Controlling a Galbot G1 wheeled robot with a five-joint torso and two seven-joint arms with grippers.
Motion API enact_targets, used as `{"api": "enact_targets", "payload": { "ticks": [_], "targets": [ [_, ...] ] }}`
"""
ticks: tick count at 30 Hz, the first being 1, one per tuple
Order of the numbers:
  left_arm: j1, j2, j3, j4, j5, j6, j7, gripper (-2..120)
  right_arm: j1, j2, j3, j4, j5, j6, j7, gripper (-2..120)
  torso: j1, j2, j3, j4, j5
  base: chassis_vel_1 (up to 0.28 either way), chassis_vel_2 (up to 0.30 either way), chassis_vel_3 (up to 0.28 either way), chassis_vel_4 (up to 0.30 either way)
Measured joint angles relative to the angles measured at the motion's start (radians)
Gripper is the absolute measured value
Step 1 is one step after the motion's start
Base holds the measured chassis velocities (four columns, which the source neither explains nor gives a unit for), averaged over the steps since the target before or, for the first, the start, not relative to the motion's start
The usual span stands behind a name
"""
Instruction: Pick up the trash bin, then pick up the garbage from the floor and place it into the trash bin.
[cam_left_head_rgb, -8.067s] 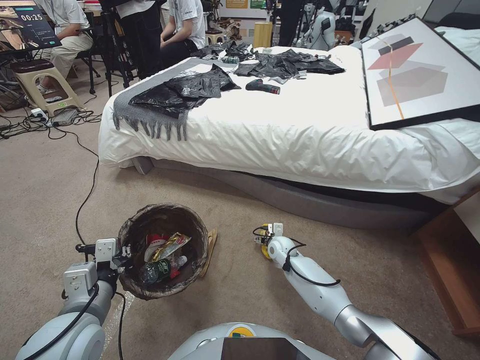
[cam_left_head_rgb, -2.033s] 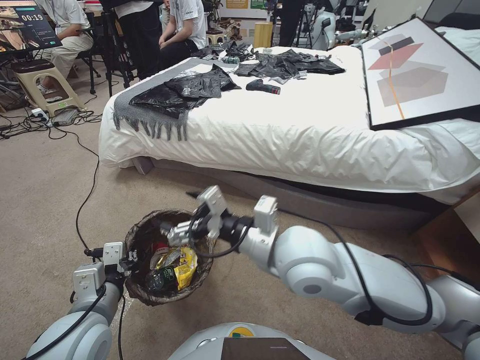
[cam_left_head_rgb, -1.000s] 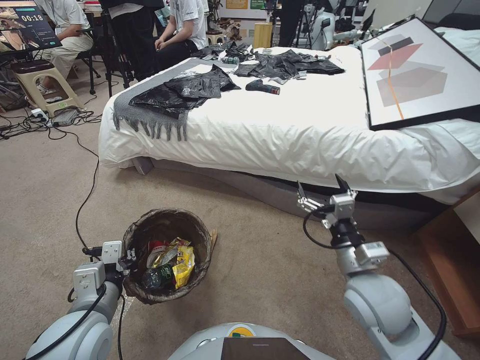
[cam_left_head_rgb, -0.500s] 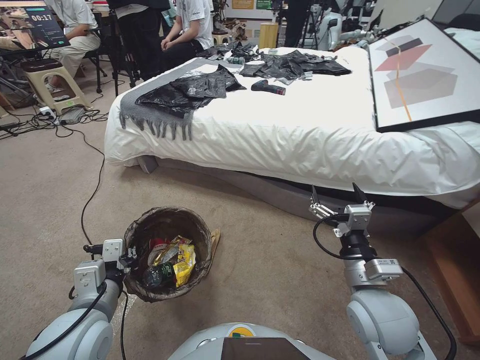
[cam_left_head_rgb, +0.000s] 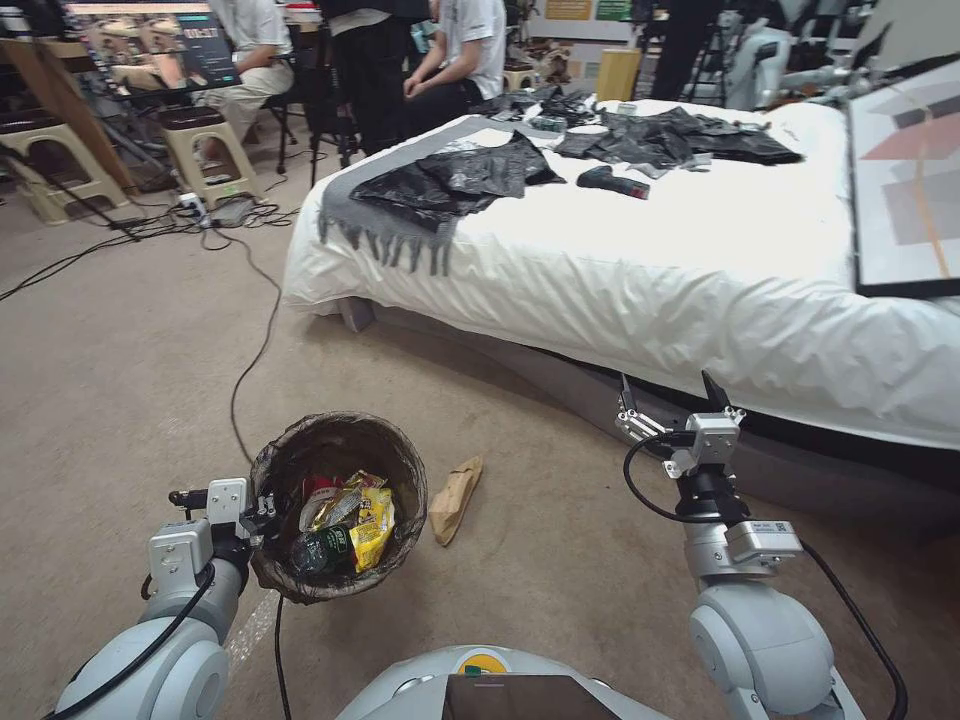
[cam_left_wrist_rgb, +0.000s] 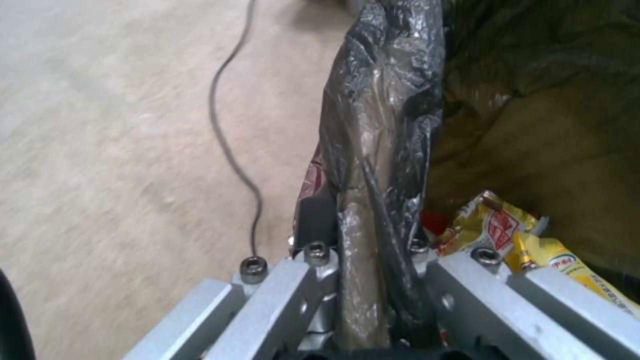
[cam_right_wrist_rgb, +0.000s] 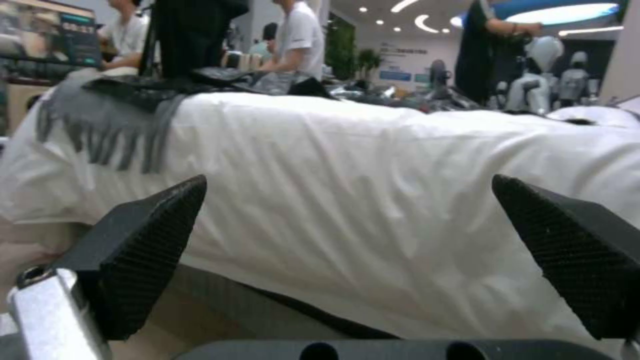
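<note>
Since the camera swung left a moment ago, a brown paper bag (cam_left_head_rgb: 455, 487) has come into full sight on the carpet at lower middle, just right of the trash bin (cam_left_head_rgb: 337, 505). Left claw (cam_left_head_rgb: 262, 510) pinches the bin's rim at lower left. Right claw (cam_left_head_rgb: 675, 402), wide and empty, hangs near the bed (cam_left_head_rgb: 700, 290) edge, with bare floor below.

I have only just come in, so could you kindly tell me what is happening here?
The robot is clearing litter beside a bed. Its left claw is clamped on the rim of the trash bin, which already holds wrappers and a bottle. Its right claw is raised, open and empty, facing the bed. A brown paper bag lies on the carpet just beside the bin.
</note>
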Motion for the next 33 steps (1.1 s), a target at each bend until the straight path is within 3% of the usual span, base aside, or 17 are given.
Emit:
{"api": "enact_targets", "payload": {
  "ticks": [20, 24, 33],
  "targets": [
    [-0.001, -0.001, 0.000, 0.000, 0.003, -0.004, 0.005, 3, 0.003, 0.001, -0.008, -0.006, 0.004, -0.008, 0.013, 100, 0.000, 0.000, 0.000, -0.0003, 0.0000, 0.101, 0.095, 0.102, 0.097],
    [0.000, 0.000, 0.000, 0.000, 0.007, -0.017, 0.004, 3, 0.004, 0.000, -0.013, -0.006, 0.006, -0.017, 0.020, 100, 0.000, 0.000, 0.000, 0.0006, 0.0000, 0.095, 0.105, 0.076, 0.080],
    [0.002, 0.016, -0.003, 0.000, 0.007, -0.029, 0.005, 3, 0.020, -0.040, -0.070, -0.008, 0.065, -0.119, 0.103, 100, 0.000, 0.000, 0.000, -0.0005, 0.0000, 0.021, 0.016, 0.015, 0.018]
  ]
}}
